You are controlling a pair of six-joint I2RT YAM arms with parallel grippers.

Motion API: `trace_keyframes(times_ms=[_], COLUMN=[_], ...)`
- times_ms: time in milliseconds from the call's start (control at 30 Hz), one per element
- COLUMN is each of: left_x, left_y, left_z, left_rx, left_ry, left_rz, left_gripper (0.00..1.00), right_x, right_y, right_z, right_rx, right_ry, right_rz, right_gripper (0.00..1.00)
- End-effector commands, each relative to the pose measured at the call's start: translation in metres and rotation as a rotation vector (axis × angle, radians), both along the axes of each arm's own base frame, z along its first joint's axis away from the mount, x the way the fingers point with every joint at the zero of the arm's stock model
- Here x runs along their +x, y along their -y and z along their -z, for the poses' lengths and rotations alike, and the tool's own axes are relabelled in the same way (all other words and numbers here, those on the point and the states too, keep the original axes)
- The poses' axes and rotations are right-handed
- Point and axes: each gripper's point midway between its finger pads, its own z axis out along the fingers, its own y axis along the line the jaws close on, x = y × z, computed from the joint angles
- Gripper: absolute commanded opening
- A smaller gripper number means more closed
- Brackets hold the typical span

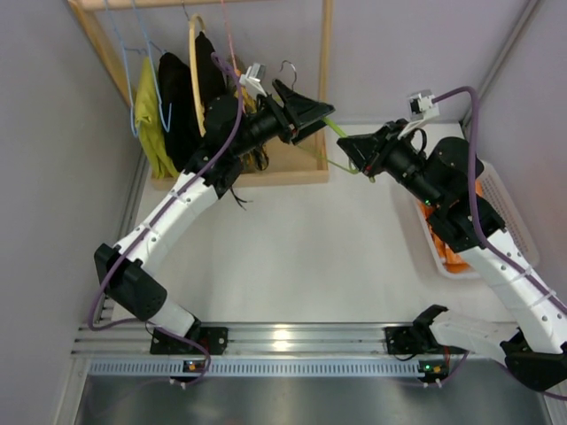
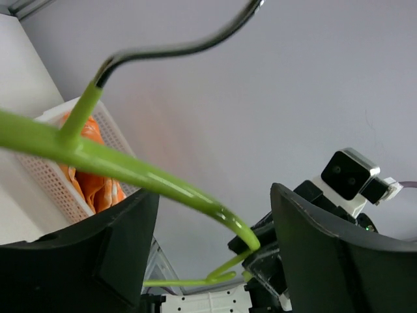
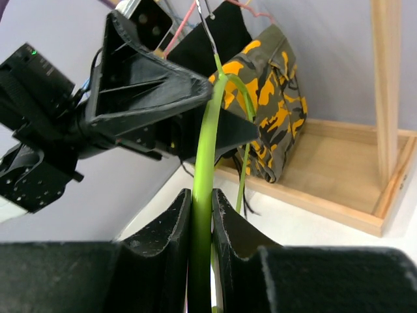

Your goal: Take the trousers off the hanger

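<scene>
The lime-green hanger [image 1: 341, 142] is held in the air between my two grippers, bare of cloth. My right gripper [image 3: 202, 199] is shut on the hanger's arm [image 3: 205, 163]. My left gripper [image 2: 215, 228] is open, its jaws wide on either side of the hanger [image 2: 130, 169], near the metal hook [image 2: 176, 49]. In the top view the left gripper [image 1: 306, 115] is just left of the right gripper [image 1: 354, 155]. The orange trousers [image 2: 91, 176] lie in the white basket [image 2: 49, 176] at the right; they also show under my right arm [image 1: 452, 252].
A wooden rack [image 1: 292, 173] stands at the back left with a yellow-green garment [image 1: 151, 115], black clothes [image 1: 190, 88] and a yellow-and-black camouflage garment [image 3: 273, 98]. A pale wooden hanger [image 1: 195, 62] and a pink wire hanger [image 1: 228, 44] hang there. Walls close both sides.
</scene>
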Motion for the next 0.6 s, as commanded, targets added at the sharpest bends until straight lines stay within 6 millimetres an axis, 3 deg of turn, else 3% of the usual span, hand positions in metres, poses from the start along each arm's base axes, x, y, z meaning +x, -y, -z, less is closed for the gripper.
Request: trace_keyframes(times_ms=[0, 100, 200, 233, 267, 300, 333, 433, 500, 567], left_x=[-0.001, 0.002, 0.002, 0.002, 0.001, 0.0, -0.001, -0.008, -0.012, -0.017], left_y=[0.004, 0.006, 0.008, 0.009, 0.008, 0.008, 0.008, 0.008, 0.007, 0.007], left_z=[-0.024, -0.016, -0.013, -0.012, -0.013, -0.014, -0.013, -0.013, -0.012, -0.012], left_rx=[-0.043, -0.036, -0.035, -0.035, -0.034, -0.038, -0.037, -0.041, -0.047, -0.049], left_ry=[0.076, 0.057, 0.048, 0.044, 0.045, 0.044, 0.041, 0.033, 0.028, 0.03], left_rz=[-0.009, -0.006, -0.001, 0.003, 0.004, 0.008, 0.014, 0.038, 0.051, 0.066], left_gripper=[0.7, 0.61, 0.34, 0.25, 0.12, 0.06, 0.02, 0.0, 0.0, 0.0], right_x=[-0.021, -0.029, -0.037, -0.037, -0.037, -0.039, -0.038, -0.04, -0.044, -0.047], right_y=[-0.009, -0.019, -0.028, -0.029, -0.03, -0.032, -0.033, -0.04, -0.045, -0.047], right_z=[-0.024, -0.017, -0.01, -0.008, -0.005, -0.002, -0.001, 0.01, 0.011, 0.009], right_rx=[0.08, 0.083, 0.087, 0.088, 0.086, 0.089, 0.088, 0.099, 0.125, 0.149], right_ry=[0.067, 0.044, 0.015, 0.003, -0.011, -0.031, -0.041, -0.118, -0.157, -0.158], right_rz=[-0.104, -0.178, -0.241, -0.248, -0.252, -0.267, -0.27, -0.311, -0.359, -0.396], right_gripper=[0.0, 0.0, 0.0, 0.03, 0.12, 0.21, 0.43, 0.77, 0.82, 0.69])
